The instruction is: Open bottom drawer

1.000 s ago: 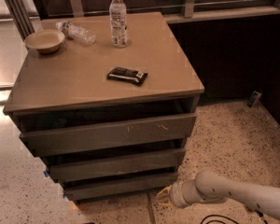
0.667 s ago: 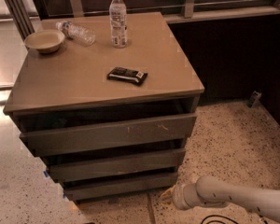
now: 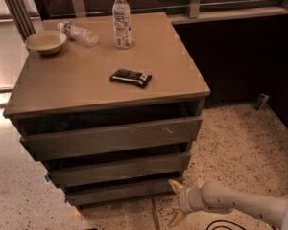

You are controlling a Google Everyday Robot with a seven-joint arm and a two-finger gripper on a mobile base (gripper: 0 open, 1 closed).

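The bottom drawer [image 3: 119, 191] is the lowest, slimmest dark grey-brown front panel of the cabinet, just above the floor. The middle drawer [image 3: 120, 169] and the tall scratched top drawer [image 3: 113, 137] sit above it. All three fronts stick out slightly in steps. My gripper [image 3: 175, 202] is low over the floor at the cabinet's lower right corner, on a white arm coming in from the right. It is open and empty. Its upper yellowish fingertip [image 3: 174, 185] is close to the right end of the bottom drawer, and I cannot tell whether it touches.
On the cabinet top [image 3: 77, 87] lie a dark snack bar [image 3: 130, 77], an upright water bottle [image 3: 121, 19], a lying bottle [image 3: 78, 32] and a bowl [image 3: 45, 41]. There is speckled floor [image 3: 240, 147] to the right, a dark wall behind and a black cable [image 3: 225, 224] by the arm.
The gripper has shifted only slightly by the cabinet's lower right corner. The drawers have not moved.
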